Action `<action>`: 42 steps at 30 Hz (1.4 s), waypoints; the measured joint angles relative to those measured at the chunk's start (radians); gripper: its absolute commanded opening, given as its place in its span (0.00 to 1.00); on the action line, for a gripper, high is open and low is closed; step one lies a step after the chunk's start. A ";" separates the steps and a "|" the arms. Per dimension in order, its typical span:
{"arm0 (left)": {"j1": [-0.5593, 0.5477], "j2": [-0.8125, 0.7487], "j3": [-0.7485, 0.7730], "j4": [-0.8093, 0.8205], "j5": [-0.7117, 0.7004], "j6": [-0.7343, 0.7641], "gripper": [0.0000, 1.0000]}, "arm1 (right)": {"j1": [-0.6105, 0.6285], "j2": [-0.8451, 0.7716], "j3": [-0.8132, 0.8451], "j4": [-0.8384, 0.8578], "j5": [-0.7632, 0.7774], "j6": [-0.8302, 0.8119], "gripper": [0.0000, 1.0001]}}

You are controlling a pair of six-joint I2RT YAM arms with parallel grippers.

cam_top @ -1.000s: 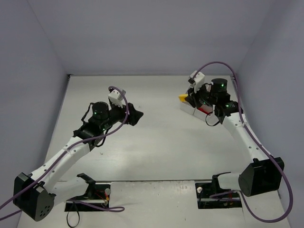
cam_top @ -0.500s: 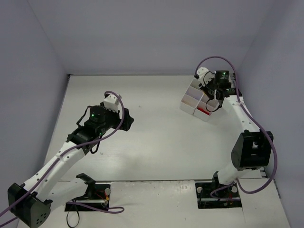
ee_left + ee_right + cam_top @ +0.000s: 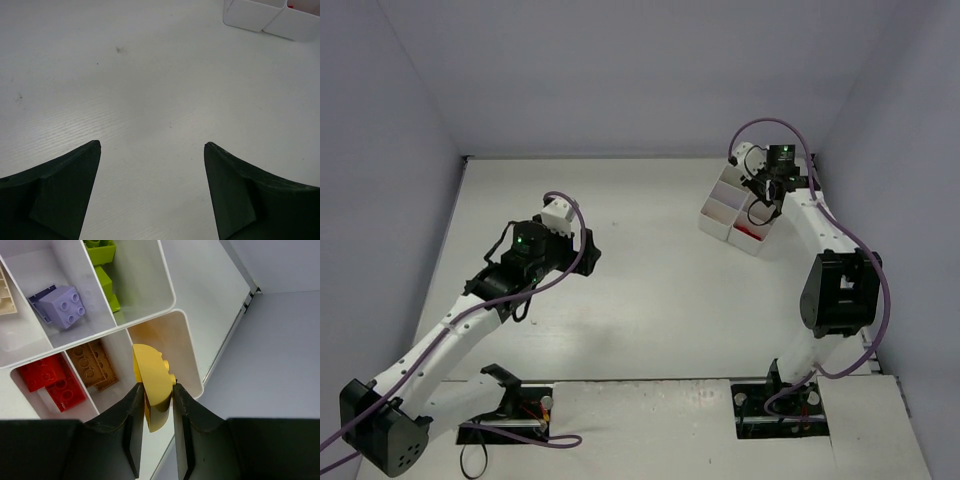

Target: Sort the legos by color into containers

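In the right wrist view my right gripper is shut on a yellow lego, held on edge above an empty corner compartment of the white tray. Other compartments hold lime green legos, a lavender lego, a brown lego and red legos. From above, the right gripper hangs over the tray at the back right. My left gripper stands open over bare table, nothing between its fingers.
The left wrist view catches the tray's near corner at its top right. Grey walls close the table at the back and on both sides, and the right one stands close behind the tray. Purple cables loop over both arms.
My right arm has swung back and to the right, carrying the yellow lego from the tray's left end to its far right corner. The left gripper drew back a little to the left.
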 measured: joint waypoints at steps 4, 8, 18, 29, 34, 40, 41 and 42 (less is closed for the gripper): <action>0.000 0.018 0.002 0.000 0.000 0.002 0.78 | -0.004 0.001 0.018 0.002 0.020 -0.008 0.07; 0.000 0.031 0.007 0.001 0.001 0.006 0.78 | -0.006 0.000 0.024 0.003 0.024 -0.011 0.07; 0.000 0.056 0.009 0.006 0.009 0.008 0.78 | -0.012 -0.002 0.024 0.007 0.019 -0.030 0.15; 0.000 0.055 0.012 0.005 0.007 0.016 0.78 | -0.013 0.046 0.030 0.014 0.019 -0.027 0.56; 0.000 0.049 0.017 0.000 0.002 0.018 0.78 | -0.013 0.045 0.032 0.026 0.019 -0.003 0.58; 0.000 0.034 0.045 -0.026 -0.018 0.018 0.78 | -0.013 -0.026 0.015 0.066 -0.004 0.123 0.59; 0.000 0.025 0.049 -0.030 -0.026 0.018 0.78 | -0.013 -0.065 -0.004 0.084 -0.008 0.156 0.59; 0.000 0.017 0.053 -0.034 -0.031 0.018 0.78 | -0.013 -0.108 -0.025 0.103 -0.008 0.190 0.59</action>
